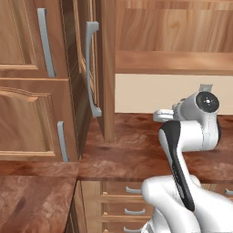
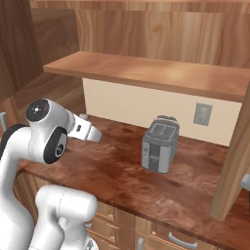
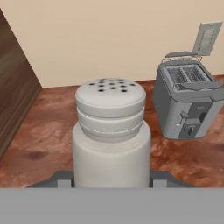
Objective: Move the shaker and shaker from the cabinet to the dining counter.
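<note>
Upright, the shaker sits clamped — gripper part-open.

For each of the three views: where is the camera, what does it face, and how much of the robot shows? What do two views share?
Left base view: behind-left, facing cabinet; arm at lower right.
Right base view: behind-right, facing worktop, toaster; arm at lower left.
Hand view: on the hand, shaker between the jaws.
Shared: the toaster appears in the right base and hand views.
</note>
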Available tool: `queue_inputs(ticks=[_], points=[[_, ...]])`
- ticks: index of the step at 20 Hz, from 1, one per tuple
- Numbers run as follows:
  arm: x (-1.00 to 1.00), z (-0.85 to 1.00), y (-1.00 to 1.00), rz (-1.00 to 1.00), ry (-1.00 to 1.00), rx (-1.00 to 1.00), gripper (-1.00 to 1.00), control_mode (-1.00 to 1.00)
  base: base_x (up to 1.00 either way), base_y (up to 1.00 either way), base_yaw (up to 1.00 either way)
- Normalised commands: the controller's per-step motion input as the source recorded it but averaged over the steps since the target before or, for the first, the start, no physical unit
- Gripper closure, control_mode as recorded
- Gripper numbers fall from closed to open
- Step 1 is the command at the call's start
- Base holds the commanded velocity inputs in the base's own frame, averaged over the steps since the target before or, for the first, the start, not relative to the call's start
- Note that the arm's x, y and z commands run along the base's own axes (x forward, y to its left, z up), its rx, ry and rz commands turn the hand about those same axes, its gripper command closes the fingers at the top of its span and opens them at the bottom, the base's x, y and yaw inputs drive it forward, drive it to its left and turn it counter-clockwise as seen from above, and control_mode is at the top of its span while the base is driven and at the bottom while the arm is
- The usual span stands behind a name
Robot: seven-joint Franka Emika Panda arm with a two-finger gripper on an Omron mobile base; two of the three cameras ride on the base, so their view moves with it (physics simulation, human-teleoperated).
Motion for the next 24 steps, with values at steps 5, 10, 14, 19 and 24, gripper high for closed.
queue_inputs(ticks=[5, 10, 14, 19, 24], points=[[0.00, 0.00, 0.00, 0.00, 0.00, 0.00, 1.00, 1.00, 0.00, 0.00, 0.00], [0.00, 0.00, 0.00, 0.00, 0.00, 0.00, 1.00, 1.00, 0.00, 0.00, 0.00], [0.00, 0.00, 0.00, 0.00, 0.00, 0.00, 1.00, 1.00, 0.00, 0.00, 0.00], [0.00, 0.00, 0.00, 0.00, 0.00, 0.00, 1.00, 1.00, -0.01, 0.00, 0.00], [0.00, 0.00, 0.00, 0.00, 0.00, 0.00, 1.00, 1.00, -0.18, 0.00, 0.00]])
